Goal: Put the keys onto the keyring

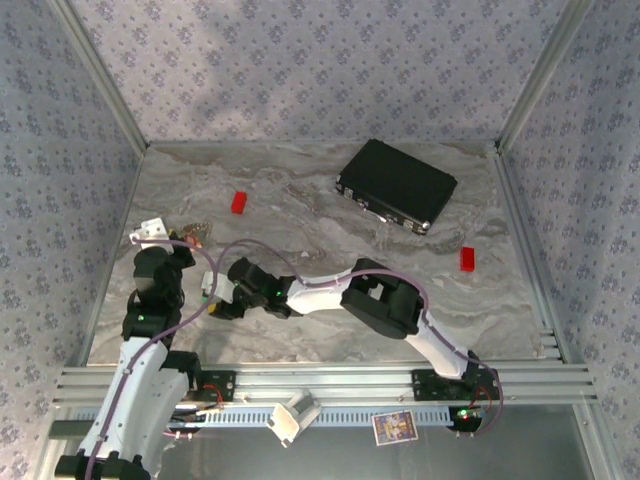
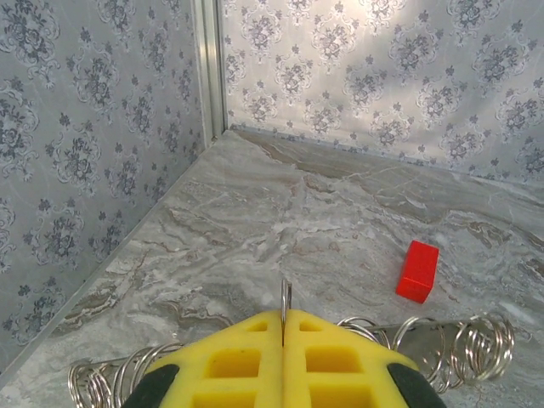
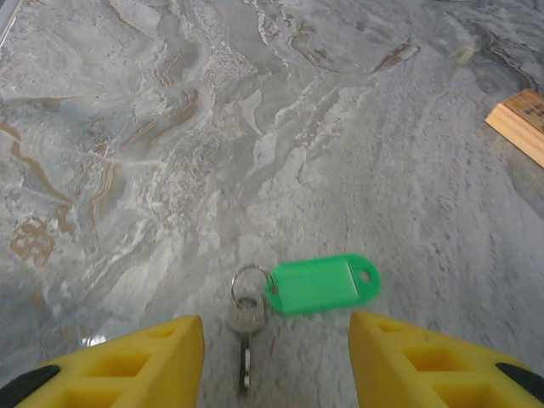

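Two jobs were split: the left gripper (image 2: 284,321), low in its view, was clamped on the keyring (image 2: 286,297), and the right gripper (image 3: 276,333) stood wide above the green key (image 3: 297,289) lying low centre on the table (image 3: 170,127). It should, I judged, close on the tag (image 3: 330,282), leaving the metal end (image 3: 245,323) free. That metal end was plain from the wrist; from above, too small to tell.
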Tool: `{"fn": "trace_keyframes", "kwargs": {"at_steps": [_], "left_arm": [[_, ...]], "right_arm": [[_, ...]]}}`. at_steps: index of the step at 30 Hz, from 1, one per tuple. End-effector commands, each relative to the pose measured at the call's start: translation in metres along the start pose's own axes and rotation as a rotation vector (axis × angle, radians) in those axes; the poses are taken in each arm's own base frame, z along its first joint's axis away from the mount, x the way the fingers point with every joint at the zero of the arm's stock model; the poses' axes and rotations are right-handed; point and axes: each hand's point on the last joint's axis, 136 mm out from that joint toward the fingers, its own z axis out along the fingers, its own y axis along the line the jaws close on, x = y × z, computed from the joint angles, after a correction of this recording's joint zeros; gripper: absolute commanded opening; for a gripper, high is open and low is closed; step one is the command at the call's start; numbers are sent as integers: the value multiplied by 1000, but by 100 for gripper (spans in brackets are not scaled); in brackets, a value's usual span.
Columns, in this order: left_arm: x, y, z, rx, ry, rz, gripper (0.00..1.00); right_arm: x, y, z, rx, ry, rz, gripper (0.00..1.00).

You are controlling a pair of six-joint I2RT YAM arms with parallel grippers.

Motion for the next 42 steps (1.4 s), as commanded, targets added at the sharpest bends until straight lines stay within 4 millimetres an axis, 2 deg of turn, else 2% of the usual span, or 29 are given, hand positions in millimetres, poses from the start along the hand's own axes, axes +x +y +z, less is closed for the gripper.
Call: {"fn": "trace_keyframes", "kwargs": {"at_steps": [1, 5, 11, 15, 20, 22, 26, 32, 36, 37, 42], "left_arm": [[-33, -5, -7, 32, -96, -54, 0], [-33, -6, -8, 40, -97, -53, 0], [-31, -7, -9, 49, -94, -47, 0], [-31, -9, -9, 62, -95, -49, 0], [-31, -9, -10, 65, -92, -38, 0], [-32, -10, -11, 71, -95, -30, 0], [-33, -10, -13, 71, -97, -8, 0], [-34, -11, -15, 78, -95, 36, 0], [-33, -14, -15, 93, -95, 48, 0], [-34, -15, -15, 99, -95, 52, 0], [-34, -23, -16, 144, -95, 72, 0]], "right_arm": [[0, 17, 18, -46, -5, 16, 51], [2, 14, 33, -12, 10, 35, 52], [11, 12, 44, 17, 19, 64, 52], [21, 8, 45, 52, 56, 59, 45], [19, 11, 34, 71, 54, 14, 33], [19, 11, 28, 87, 59, -4, 24], [19, 13, 12, 91, 66, -40, 15], [34, 16, -18, 93, 98, -67, 13], [55, 20, -41, 89, 131, -50, 11], [74, 23, -51, 88, 169, -42, 10], [105, 26, -90, 110, 235, -5, 8]]}}
